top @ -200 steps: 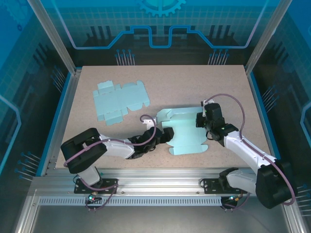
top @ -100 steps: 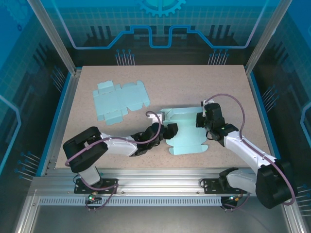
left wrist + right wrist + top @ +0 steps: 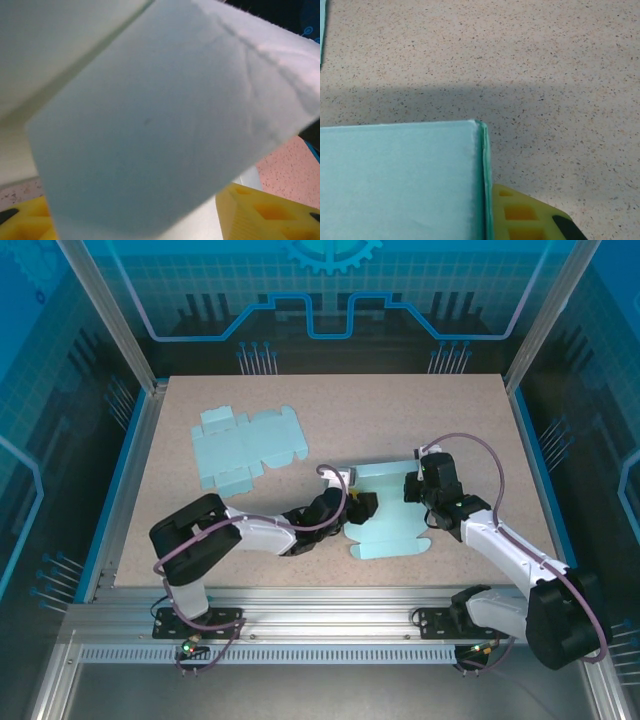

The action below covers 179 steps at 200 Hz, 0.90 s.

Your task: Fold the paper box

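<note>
Paper box edge in right claw, flap at left claw

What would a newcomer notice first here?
Both arms meet mid-table on a pale blue half-folded box. The right gripper pinches its right edge, while the left gripper sits at its left side with a raised flap between its open yellow fingers. A second flat blank lies untouched at the far left of the table.
</note>
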Each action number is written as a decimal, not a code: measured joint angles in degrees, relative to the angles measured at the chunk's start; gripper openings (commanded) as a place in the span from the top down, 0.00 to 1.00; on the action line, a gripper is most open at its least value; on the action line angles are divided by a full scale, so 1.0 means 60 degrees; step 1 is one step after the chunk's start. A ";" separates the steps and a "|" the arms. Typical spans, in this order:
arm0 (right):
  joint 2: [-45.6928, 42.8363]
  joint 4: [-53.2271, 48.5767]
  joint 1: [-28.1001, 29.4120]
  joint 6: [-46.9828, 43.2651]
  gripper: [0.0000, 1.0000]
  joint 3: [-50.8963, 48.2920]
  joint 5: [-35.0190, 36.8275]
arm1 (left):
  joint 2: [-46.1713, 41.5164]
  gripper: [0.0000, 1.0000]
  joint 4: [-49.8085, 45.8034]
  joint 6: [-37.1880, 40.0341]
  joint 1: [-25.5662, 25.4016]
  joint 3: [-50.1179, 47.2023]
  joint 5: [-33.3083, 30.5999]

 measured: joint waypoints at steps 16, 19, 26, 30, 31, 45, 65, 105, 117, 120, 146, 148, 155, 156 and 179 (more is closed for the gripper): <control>0.0000 -0.0025 0.0000 0.0004 1.00 0.0000 0.0025 | -0.0044 0.32 0.0095 0.0117 0.0000 -0.0022 0.0051; 0.0000 -0.0022 0.0000 0.0004 1.00 0.0000 0.0029 | -0.0062 0.32 0.0102 0.0106 0.0004 -0.0033 0.0073; 0.0000 -0.0025 0.0000 0.0004 1.00 0.0000 0.0025 | -0.0164 0.31 0.0138 0.0135 0.0000 -0.0113 0.0153; 0.0000 -0.0022 0.0000 0.0004 1.00 0.0000 0.0025 | -0.0251 0.31 0.0149 0.0142 0.0000 -0.0178 0.0215; 0.0000 -0.0022 0.0000 0.0007 1.00 0.0000 0.0022 | -0.0280 0.30 0.0153 0.0146 0.0000 -0.0208 0.0251; 0.0000 -0.0022 0.0004 0.0007 1.00 0.0000 -0.0018 | -0.0729 0.27 0.0153 0.0175 0.0000 -0.0521 0.0525; 0.0000 -0.0015 0.0004 0.0007 1.00 0.0000 -0.0084 | -0.1585 0.24 0.0211 0.0168 -0.0018 -0.1049 0.1086; 0.0000 0.0007 0.0004 0.0011 1.00 0.0000 -0.0087 | -0.3581 0.23 0.0189 0.0135 -0.0102 -0.2197 0.1967; 0.0000 0.0036 0.0004 0.0007 1.00 0.0000 -0.0087 | -0.4229 0.23 -0.0036 0.0175 -0.0109 -0.2484 0.2004; 0.0000 0.0040 0.0004 0.0011 1.00 0.0000 -0.0087 | -0.4357 0.23 -0.0087 0.0178 -0.0109 -0.2535 0.2000; 0.0000 0.0044 0.0004 0.0011 1.00 0.0000 -0.0091 | -0.5745 0.23 -0.1005 0.0608 -0.0106 -0.2849 0.1457; 0.0000 0.0047 0.0004 0.0011 1.00 0.0000 -0.0091 | -0.5876 0.23 -0.1096 0.0630 -0.0106 -0.2867 0.1377; 0.0000 0.0047 0.0004 0.0011 1.00 0.0000 -0.0091 | -0.6277 0.24 -0.1348 0.0772 -0.0106 -0.2914 0.1096; 0.0000 0.0047 0.0004 0.0011 1.00 0.0000 -0.0091 | -0.6320 0.24 -0.1377 0.0794 -0.0102 -0.2918 0.1075; 0.0000 0.0047 0.0004 0.0007 1.00 0.0000 -0.0117 | -0.7453 0.27 -0.2211 0.1144 0.0080 -0.2965 0.0106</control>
